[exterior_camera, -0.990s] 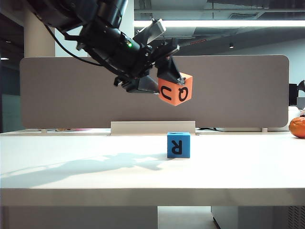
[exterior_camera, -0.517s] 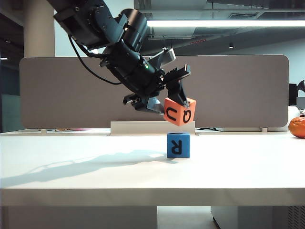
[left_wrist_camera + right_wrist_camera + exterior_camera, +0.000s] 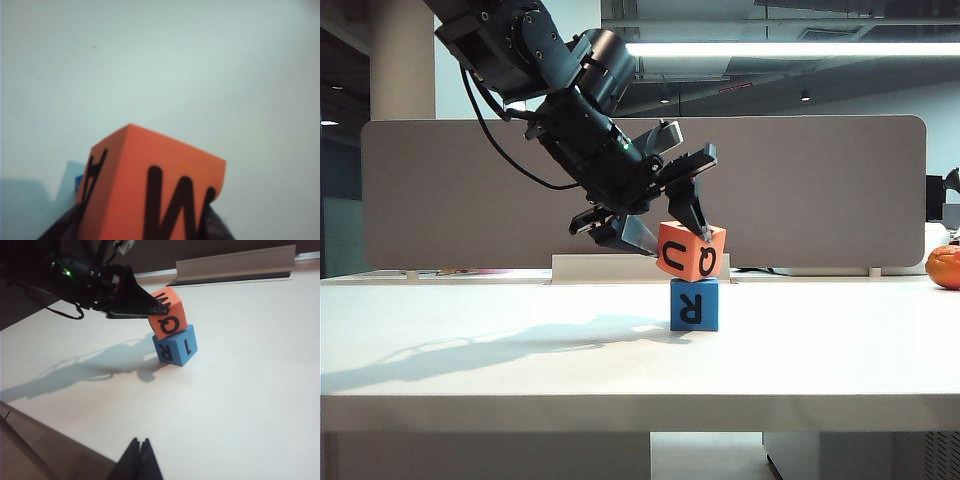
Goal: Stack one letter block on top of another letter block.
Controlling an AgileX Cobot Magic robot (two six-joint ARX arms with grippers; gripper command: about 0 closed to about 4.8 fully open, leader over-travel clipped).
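Exterior view | left gripper [image 3: 675, 228] jaws clamp matte orange cube [image 3: 691, 251] tilted on blue cube [image 3: 694, 305] | right gripper [image 3: 138, 460] jaws closed

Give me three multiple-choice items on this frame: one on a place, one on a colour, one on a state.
1. Where is the orange block?
A. Tilted on top of the blue block
B. On the table beside it
C. Under it

2. What colour is the cube marked R?
A. Green
B. Blue
C. Orange

3. What is the left hand doing?
A. Hanging open
B. Gripping the blue block
C. Gripping the orange block

Answers: 1 A, the exterior view shows it canted against the blue top. 2 B, the R face is blue. 3 C, its fingers clamp the orange sides. The right hand sits shut, far off.
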